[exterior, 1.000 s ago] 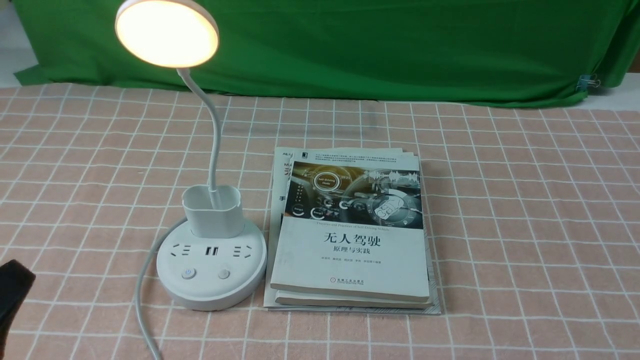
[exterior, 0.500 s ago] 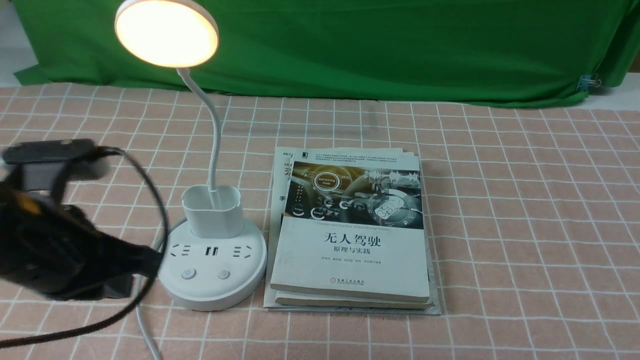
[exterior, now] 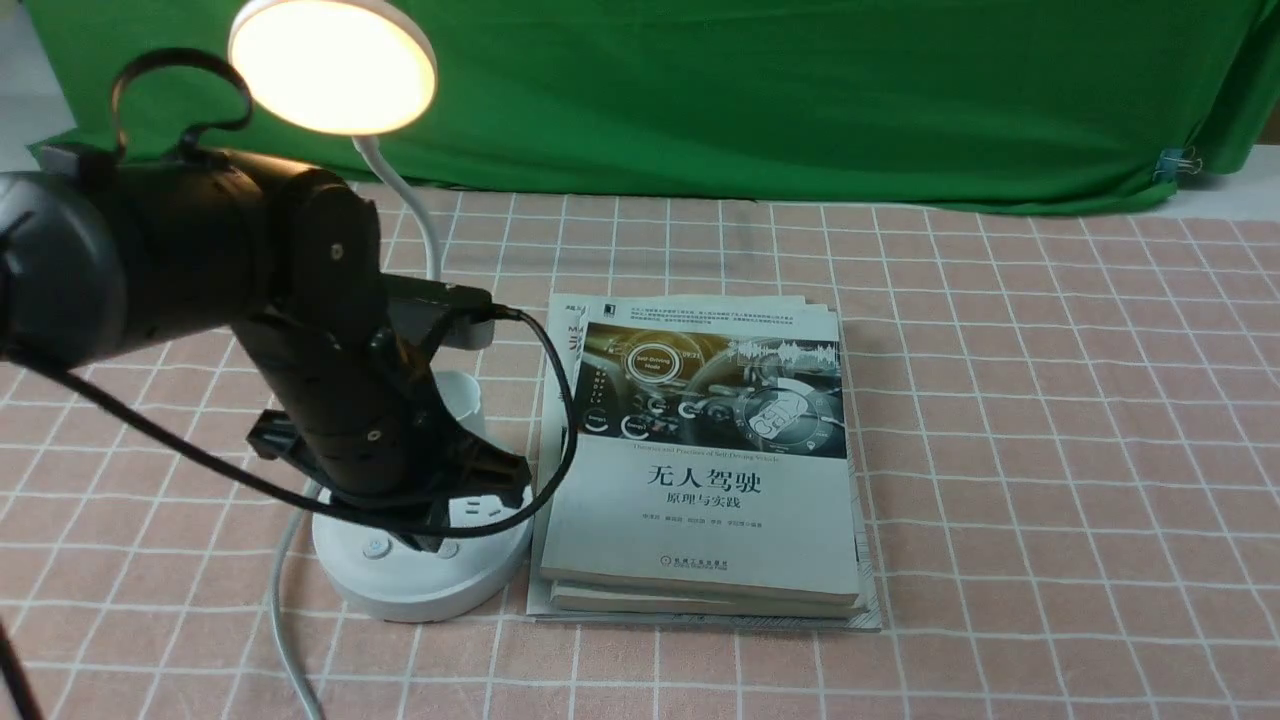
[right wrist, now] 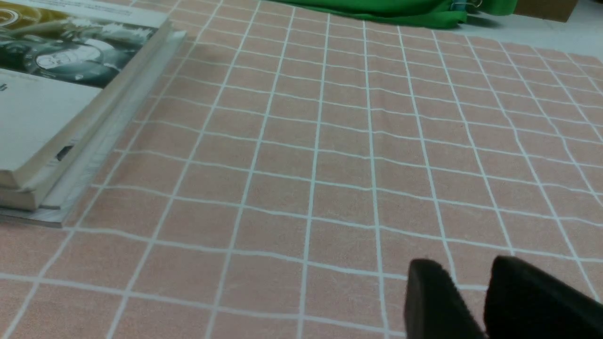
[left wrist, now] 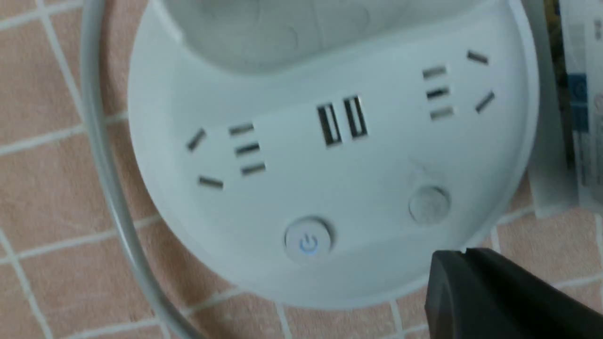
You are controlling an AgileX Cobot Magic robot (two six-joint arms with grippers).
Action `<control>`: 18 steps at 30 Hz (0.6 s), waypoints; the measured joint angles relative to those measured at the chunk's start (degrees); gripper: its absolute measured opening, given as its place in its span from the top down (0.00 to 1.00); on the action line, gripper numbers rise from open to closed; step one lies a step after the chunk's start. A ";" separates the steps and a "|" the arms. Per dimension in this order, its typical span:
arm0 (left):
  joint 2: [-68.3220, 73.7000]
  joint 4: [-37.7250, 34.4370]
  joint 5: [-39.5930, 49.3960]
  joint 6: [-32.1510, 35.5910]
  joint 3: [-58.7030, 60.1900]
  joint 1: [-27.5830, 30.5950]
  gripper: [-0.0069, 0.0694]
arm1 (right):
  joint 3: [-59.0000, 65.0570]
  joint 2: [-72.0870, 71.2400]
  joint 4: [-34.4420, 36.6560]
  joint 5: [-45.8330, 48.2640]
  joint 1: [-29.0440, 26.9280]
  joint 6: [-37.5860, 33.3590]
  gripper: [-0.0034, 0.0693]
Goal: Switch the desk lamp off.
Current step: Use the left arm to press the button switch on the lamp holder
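The white desk lamp stands at the left with its disc head lit. Its round base shows below my left arm, which hides the cup holder and most of the sockets. My left gripper hangs over the front of the base. In the left wrist view the left gripper is shut and empty, its tip just off the base rim near the plain round button. The power button with its blue icon lies beside that one. My right gripper is a little open and empty, low over the cloth.
A stack of books lies right beside the lamp base and shows in the right wrist view. The white cord runs from the base toward the near edge. A green cloth hangs at the back of the pink checked tablecloth.
My left arm has swung in from the left edge, come down and moved right, and now covers the cup holder and sockets. The lamp head stays lit.
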 joint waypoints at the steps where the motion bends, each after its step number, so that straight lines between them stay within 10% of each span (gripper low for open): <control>1: 1.48 0.24 -0.38 0.00 -1.12 0.00 0.91 | 0.00 0.00 0.00 0.00 0.00 0.00 0.62; 18: 7.72 0.85 -0.74 -0.18 -5.07 0.00 0.91 | 0.00 0.00 0.00 0.00 0.00 0.00 0.62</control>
